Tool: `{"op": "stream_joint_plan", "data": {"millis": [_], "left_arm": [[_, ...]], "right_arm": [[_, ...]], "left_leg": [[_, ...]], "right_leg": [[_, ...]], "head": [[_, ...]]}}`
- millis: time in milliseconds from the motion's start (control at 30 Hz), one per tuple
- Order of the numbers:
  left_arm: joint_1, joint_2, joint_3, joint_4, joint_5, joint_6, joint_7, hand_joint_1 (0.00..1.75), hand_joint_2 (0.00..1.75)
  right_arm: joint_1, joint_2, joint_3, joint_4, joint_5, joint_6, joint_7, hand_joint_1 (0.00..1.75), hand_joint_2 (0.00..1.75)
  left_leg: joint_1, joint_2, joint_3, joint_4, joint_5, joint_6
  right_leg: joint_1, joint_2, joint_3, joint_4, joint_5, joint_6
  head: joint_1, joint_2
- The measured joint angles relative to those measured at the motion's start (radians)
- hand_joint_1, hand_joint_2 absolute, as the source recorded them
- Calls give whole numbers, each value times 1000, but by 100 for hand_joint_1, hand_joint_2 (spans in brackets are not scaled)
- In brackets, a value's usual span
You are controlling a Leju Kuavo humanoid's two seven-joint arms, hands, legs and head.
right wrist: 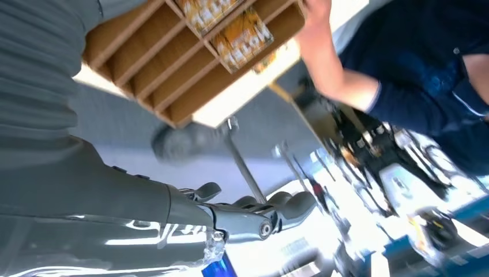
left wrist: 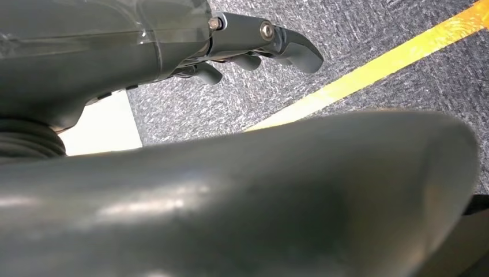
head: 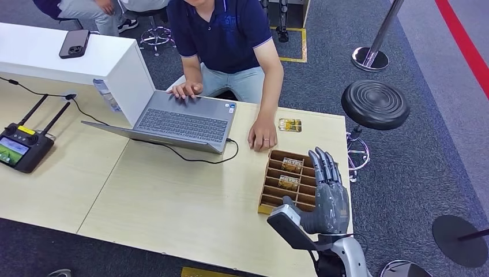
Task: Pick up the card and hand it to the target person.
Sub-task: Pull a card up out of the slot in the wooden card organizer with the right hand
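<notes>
Presently, the right hand [head: 327, 193] stands over the right edge of the table [head: 173, 208], fingers straight and apart, palm turned left, holding nothing; its fingertips reach above the right side of the wooden tray [head: 275, 190], and whether they touch it cannot be told. The tray sits at the near right of the table, divided into slots; one card [head: 292, 165] lies in a far slot and a second card [head: 289, 182] in the slot just nearer; the right wrist view shows the same tray [right wrist: 173, 75] with its cards [right wrist: 245, 37]. A third card [head: 289, 124] lies flat on the table beyond the tray, just right of the person's hand [head: 262, 137], apart from it. The person [head: 228, 40] sits at the far side, one hand on the table, the other on the laptop [head: 184, 122]; a remote controller [head: 23, 147] rests at the left edge; a phone [head: 74, 43] lies on the white box [head: 115, 63]; a round stool [head: 375, 104] stands right of the table. The left hand [left wrist: 254, 49] hangs over grey carpet, fingers partly curled, nothing in them.
</notes>
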Motion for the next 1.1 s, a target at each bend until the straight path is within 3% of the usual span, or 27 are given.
{"op": "stream_joint_plan", "data": {"millis": [100, 133, 200, 467, 533, 567, 667, 700, 767, 867, 1000, 1100], "left_arm": [[-2, -1, -9, -1, 0, -4, 6, 0, 0], [-2, 0, -12, -1, 0, -6, 8, 0, 0], [-2, -1, -21, -1, 0, -9, 11, 0, 0], [-11, -5, -57, -7, 0, -25, 26, 0, 0], [-13, -6, -64, -8, 0, -27, 28, 0, 0], [-13, -6, -66, -9, 0, -28, 29, 0, 0], [-13, -7, -73, -9, 0, -31, 32, 0, 0], [-12, -8, -74, -9, 0, -31, 33, 0, 0], [-9, -8, -76, -8, 0, -32, 35, 0, 0], [-5, -9, -77, -8, 0, -32, 36, 0, 0], [-4, -9, -77, -9, 0, -33, 37, 0, 0], [-4, -9, -77, -9, 0, -32, 37, 0, 0]], "right_arm": [[-24, 13, 15, 47, -25, 33, 3, 148, 175], [-31, 13, 18, 58, -35, 41, 3, 166, 175], [-47, 17, 23, 79, -42, 49, 2, 175, 175], [-138, 46, 72, 136, -15, 119, 31, 175, 175], [-157, 51, 83, 141, -11, 136, 38, 166, 175], [-166, 53, 86, 143, -11, 144, 41, 145, 175], [-184, 57, 92, 151, -14, 164, 57, 55, 175], [-186, 56, 92, 154, -15, 166, 61, 36, 175], [-188, 55, 92, 163, -14, 171, 67, 17, 175], [-190, 51, 93, 182, -11, 177, 76, 20, 175], [-189, 43, 94, 205, -9, 185, 85, 46, 175], [-188, 42, 94, 208, -9, 185, 87, 51, 175]], "left_leg": [[0, -1, 0, 1, -1, 0], [0, -1, 0, 1, -1, 0], [0, 0, 0, 1, -1, 0], [0, 0, 0, 0, 0, 0], [0, 0, 0, 0, 0, 0], [0, 0, 0, 0, 0, 0], [0, -1, 0, 1, -1, 0], [0, -1, 0, 1, -1, 0], [0, 0, 0, 1, -1, 0], [0, 0, 0, 0, 0, 0], [0, 0, 0, 0, 0, 0], [0, 0, 0, 0, 0, 0]], "right_leg": [[-1, -1, 0, 1, -1, 1], [-1, -1, 0, 1, -1, 1], [0, 0, 0, 1, -1, 1], [0, 0, 0, 0, 0, 0], [0, 0, 0, 0, 0, 0], [0, 0, 0, 1, -1, 0], [-1, -1, 0, 1, -1, 1], [0, -1, 0, 1, -1, 1], [0, 0, 0, 1, -1, 0], [0, 0, 0, 1, -1, 0], [0, 0, 0, 0, 0, 0], [0, 0, 0, 1, -1, 0]], "head": [[0, 0], [0, 0], [0, 0], [0, 0], [0, 0], [0, 0], [0, 0], [0, 0], [0, 0], [0, 0], [0, 0], [0, 0]]}}
